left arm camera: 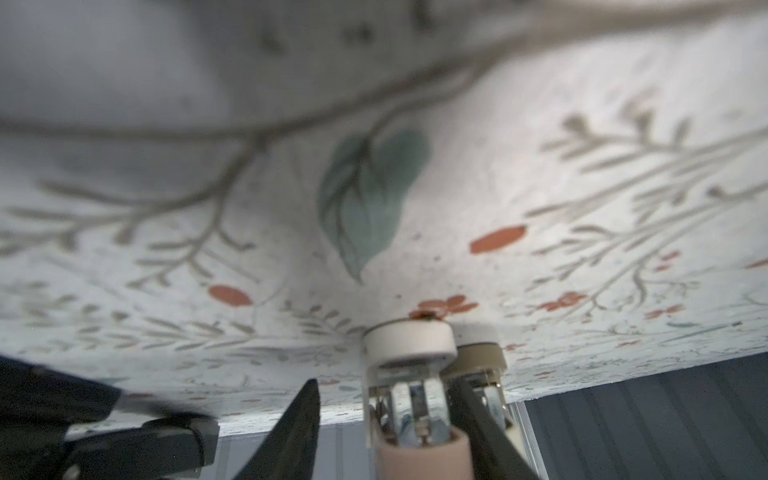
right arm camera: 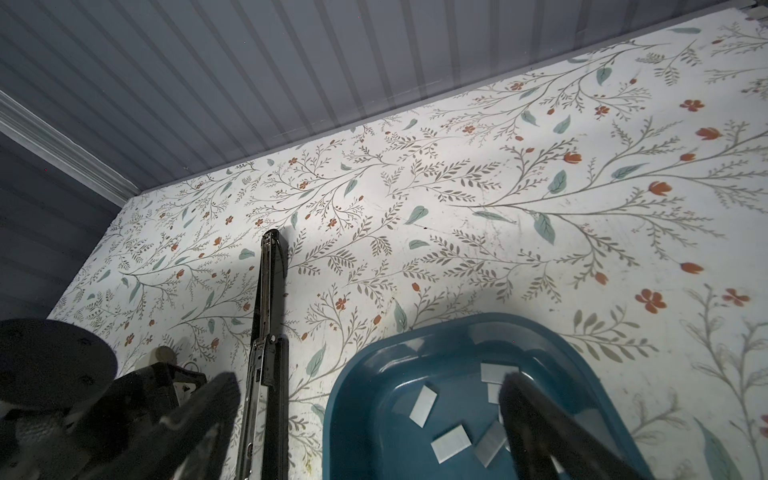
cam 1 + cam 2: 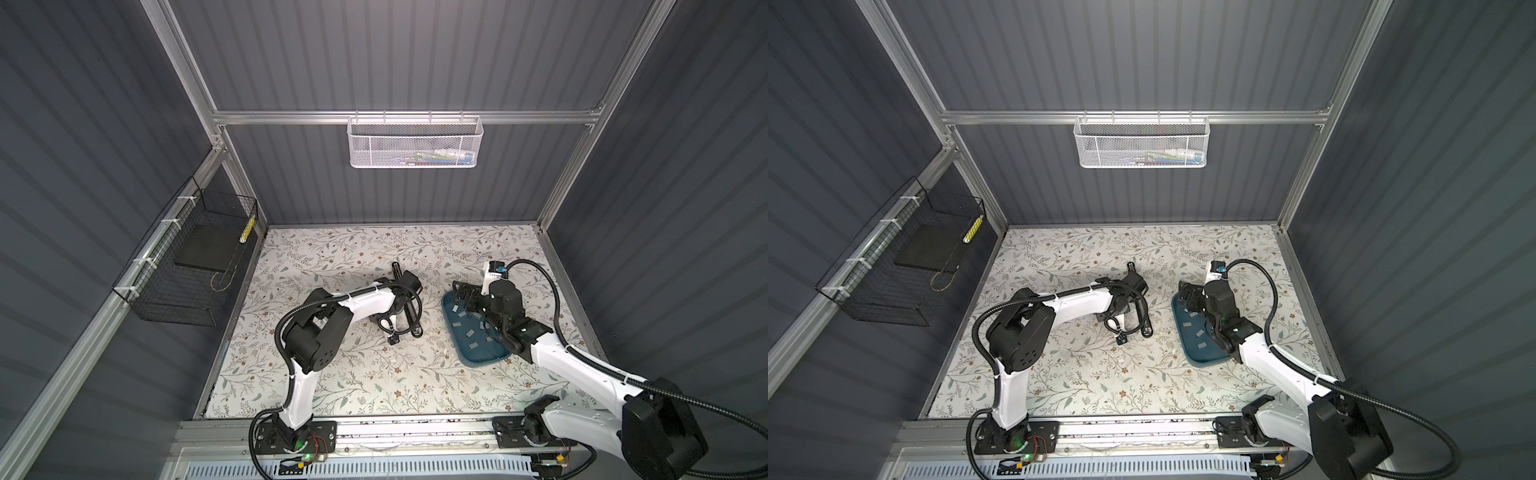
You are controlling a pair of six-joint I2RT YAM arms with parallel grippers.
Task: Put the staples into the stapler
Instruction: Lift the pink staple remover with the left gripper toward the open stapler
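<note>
starting from the white floral-print tabletop [image 3: 332, 374]: it carries everything, and nothing is loaded yet. the dark blue oval plastic tray [image 2: 374, 361] sits on the right side. the long black stapler with a chrome magazine rail [image 2: 266, 307] lies splayed flat beside it, near but not touching. the right gripper [image 2: 368, 380] hangs low over the tray with its jaws spread wide and nothing in them. the left gripper [image 1: 380, 382] is down at the table beside the stapler. its jaws are part-way apart around a small beige-and-white piece with metal inside [image 1: 409, 345]; one finger [image 1: 478, 419] looks against it, the other shows a gap, so not clamped. what that piece is, cannot tell. the flat grey staples [image 2: 423, 405] lie loose in the tray, roughly a dozen strips. judged step: picking one strip. next move calls for a descent onto a single strip, pinched across its narrow width, then a carry to the rail.
</note>
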